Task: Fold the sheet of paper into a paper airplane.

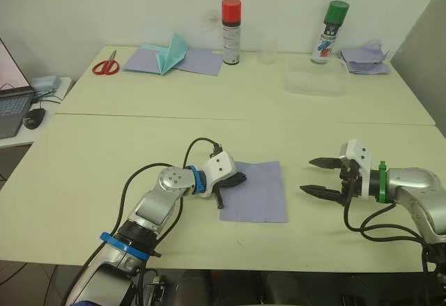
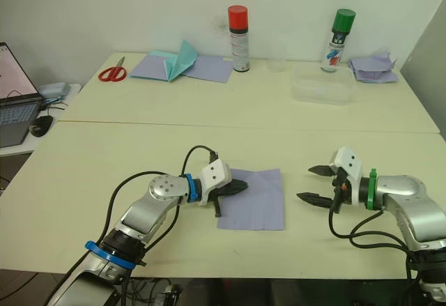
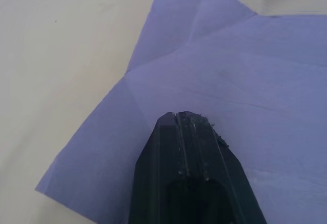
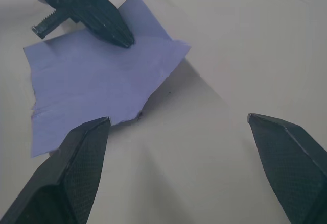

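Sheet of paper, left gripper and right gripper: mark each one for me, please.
sheet of paper [image 1: 261, 194]: left eye view, on its flat middle.
left gripper [image 1: 240, 178]: left eye view, at its closed fingertips resting on the sheet's left edge.
right gripper [image 1: 311, 175]: left eye view, midway between its spread fingertips.

My left arm [image 1: 157, 198] is showing silver metal links, a round grey joint cap, blue rings at wrist and forearm, and black cables looping alongside. My right arm [image 1: 418, 187] is wearing silver casing with a green ring and trailing black cables. Each end effector, left [image 1: 235, 179] and right [image 1: 317, 176], is carrying a white housing and two black fingers [image 4: 84, 155], tapered and finely textured.
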### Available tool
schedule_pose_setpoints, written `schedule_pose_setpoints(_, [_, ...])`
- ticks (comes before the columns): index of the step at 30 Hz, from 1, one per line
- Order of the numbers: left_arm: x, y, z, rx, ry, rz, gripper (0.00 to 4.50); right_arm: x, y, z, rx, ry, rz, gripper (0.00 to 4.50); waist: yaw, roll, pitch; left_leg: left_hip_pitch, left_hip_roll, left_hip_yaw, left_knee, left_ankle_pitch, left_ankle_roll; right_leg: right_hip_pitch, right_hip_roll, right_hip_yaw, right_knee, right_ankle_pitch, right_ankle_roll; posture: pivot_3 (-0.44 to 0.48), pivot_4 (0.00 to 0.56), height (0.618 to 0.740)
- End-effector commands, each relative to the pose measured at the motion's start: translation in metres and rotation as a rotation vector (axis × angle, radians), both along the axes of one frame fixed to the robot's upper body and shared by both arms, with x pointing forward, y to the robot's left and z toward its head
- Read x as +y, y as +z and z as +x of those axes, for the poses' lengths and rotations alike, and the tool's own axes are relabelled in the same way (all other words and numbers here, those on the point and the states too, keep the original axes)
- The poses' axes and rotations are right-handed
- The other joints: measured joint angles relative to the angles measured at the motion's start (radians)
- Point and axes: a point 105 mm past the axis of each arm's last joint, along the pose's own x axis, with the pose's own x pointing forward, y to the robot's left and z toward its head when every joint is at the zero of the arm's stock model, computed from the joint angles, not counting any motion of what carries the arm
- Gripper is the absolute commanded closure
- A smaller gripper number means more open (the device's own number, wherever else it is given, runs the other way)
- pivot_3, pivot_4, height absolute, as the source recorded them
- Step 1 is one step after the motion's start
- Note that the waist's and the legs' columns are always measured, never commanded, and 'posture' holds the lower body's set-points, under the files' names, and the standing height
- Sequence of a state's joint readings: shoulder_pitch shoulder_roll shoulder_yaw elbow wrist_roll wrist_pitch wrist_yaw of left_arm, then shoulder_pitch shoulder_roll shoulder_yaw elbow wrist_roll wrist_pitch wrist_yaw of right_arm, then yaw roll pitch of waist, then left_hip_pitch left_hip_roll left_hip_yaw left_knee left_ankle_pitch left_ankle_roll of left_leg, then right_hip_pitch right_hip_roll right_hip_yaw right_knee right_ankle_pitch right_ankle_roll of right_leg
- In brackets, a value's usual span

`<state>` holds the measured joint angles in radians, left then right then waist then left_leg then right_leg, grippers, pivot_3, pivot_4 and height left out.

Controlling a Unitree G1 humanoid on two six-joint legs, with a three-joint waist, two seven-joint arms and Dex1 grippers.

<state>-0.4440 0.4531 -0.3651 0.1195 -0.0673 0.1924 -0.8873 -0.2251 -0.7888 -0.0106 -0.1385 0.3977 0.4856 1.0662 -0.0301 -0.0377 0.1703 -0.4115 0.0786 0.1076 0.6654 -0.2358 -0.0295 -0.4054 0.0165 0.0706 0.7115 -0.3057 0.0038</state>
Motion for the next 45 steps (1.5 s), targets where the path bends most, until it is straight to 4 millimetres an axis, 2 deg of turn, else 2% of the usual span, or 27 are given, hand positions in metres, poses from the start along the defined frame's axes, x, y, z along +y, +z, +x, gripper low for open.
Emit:
schedule_pose_setpoints(1, [0.008,-0.031,-0.009,0.071,-0.007,0.095,4.46,0.001,0.000,0.005,-0.052,0.006,-0.030,0.00,0.000,0.000,-0.002,0.001,0.000,0.000,0.000,0.000,0.000,0.001,0.000,0.000,0.000,0.000,0.000,0.000,0.150,0.740])
schedule_pose_setpoints(2, [0.009,-0.032,-0.010,0.073,-0.007,0.099,4.46,0.002,-0.002,0.007,-0.056,0.007,-0.035,0.00,0.000,0.000,-0.002,0.001,0.000,0.000,0.000,0.000,0.000,0.001,0.000,0.000,0.000,0.000,0.000,0.000,0.150,0.740])
schedule_pose_setpoints(5, [0.009,-0.034,-0.012,0.076,-0.004,0.098,4.50,0.004,-0.008,0.014,-0.076,0.007,-0.053,0.63,-0.002,0.001,-0.004,0.002,0.000,0.001,-0.001,0.000,0.000,0.001,0.000,0.000,0.000,0.000,0.000,0.000,0.150,0.740])
schedule_pose_setpoints(15, [0.007,-0.033,-0.010,0.108,0.035,0.046,4.50,0.016,-0.032,0.022,-0.122,0.066,-0.127,4.30,-0.001,0.003,-0.006,0.003,0.000,0.001,-0.001,0.000,0.000,0.002,0.000,0.000,0.000,-0.001,0.001,0.000,0.150,0.740])
schedule_pose_setpoints(16, [0.007,-0.033,-0.010,0.115,0.040,0.039,4.50,0.019,-0.034,0.023,-0.118,0.074,-0.123,4.46,-0.001,0.003,-0.007,0.003,0.000,0.001,-0.001,0.000,0.000,0.002,0.000,0.000,0.000,-0.001,0.001,0.000,0.150,0.740])
schedule_pose_setpoints(19, [0.006,-0.034,-0.010,0.124,0.041,0.031,4.50,0.027,-0.036,0.022,-0.114,0.101,-0.109,4.46,-0.001,0.004,-0.008,0.003,0.000,0.001,-0.001,0.000,0.000,0.002,0.000,0.000,0.000,-0.001,0.001,0.000,0.150,0.740])
schedule_pose_setpoints(24, [0.004,-0.034,-0.010,0.143,0.053,0.004,4.50,0.047,-0.037,0.010,-0.070,0.154,-0.040,4.46,-0.001,0.005,-0.010,0.003,0.000,0.001,-0.001,0.000,0.000,0.002,0.000,0.000,0.000,-0.001,0.001,0.000,0.150,0.740])
schedule_pose_setpoints(27, [0.003,-0.036,-0.010,0.174,0.066,-0.014,4.50,0.058,-0.030,0.007,-0.041,0.140,0.054,4.46,0.000,0.005,-0.010,0.003,0.000,0.001,-0.001,0.000,0.000,0.003,0.000,0.000,0.000,-0.001,0.001,0.000,0.150,0.740])
schedule_pose_setpoints(34, [0.009,-0.049,-0.012,0.210,0.102,-0.006,4.50,0.068,-0.017,0.008,0.003,0.078,0.199,4.46,0.001,0.005,-0.016,0.003,0.000,0.001,-0.001,0.000,0.000,0.003,0.000,0.000,0.000,-0.001,0.001,0.000,0.150,0.740])
schedule_pose_setpoints(40, [0.010,-0.049,-0.016,0.216,0.080,0.004,4.50,0.078,-0.009,0.012,-0.006,0.073,0.237,4.46,0.000,0.004,-0.022,0.004,0.000,0.001,-0.003,0.000,0.000,0.003,0.000,0.000,0.000,-0.001,0.001,0.000,0.150,0.740])
schedule_pose_setpoints(45, [0.006,-0.044,-0.016,0.225,0.081,-0.035,4.50,0.086,-0.010,0.010,-0.007,0.087,0.231,4.46,0.000,0.004,-0.022,0.004,0.000,0.001,-0.003,0.000,0.000,0.003,0.000,0.000,-0.001,-0.002,0.001,0.000,0.150,0.740])
